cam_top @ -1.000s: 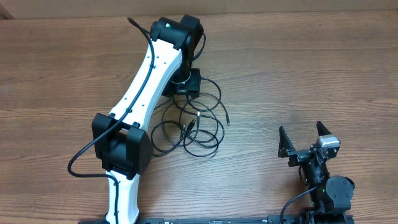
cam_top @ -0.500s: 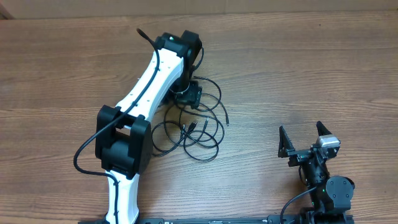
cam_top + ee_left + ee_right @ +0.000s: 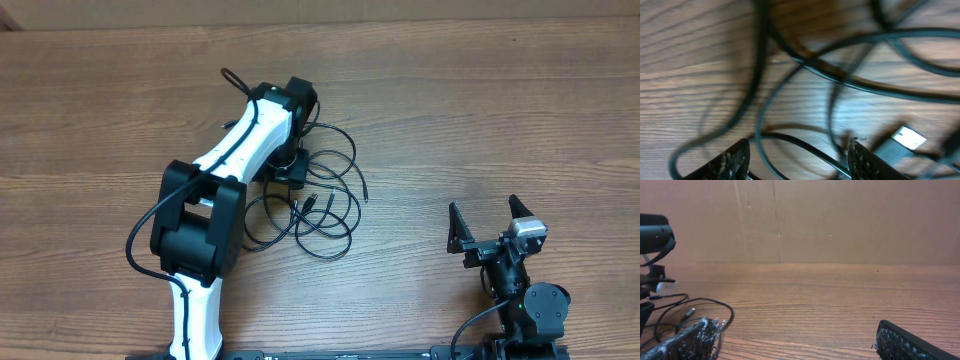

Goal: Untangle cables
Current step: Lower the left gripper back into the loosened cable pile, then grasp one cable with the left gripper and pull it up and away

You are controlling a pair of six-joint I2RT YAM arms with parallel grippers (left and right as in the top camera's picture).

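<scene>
L gripper [image 3: 290, 172] hangs low over the cables [image 3: 330, 200], jaws spread, nothing gripped. Wrist cam: strands cross between and ahead of my fingertips [image 3: 735, 159], with a plug end [image 3: 907, 136] just beside one finger. Tangle lies mid-table, its loops spreading from my L tool toward the R side. R gripper [image 3: 490, 228] sits well apart, spread, empty. Judgement: L arm is far nearer, so the next pinch is its job.
</scene>
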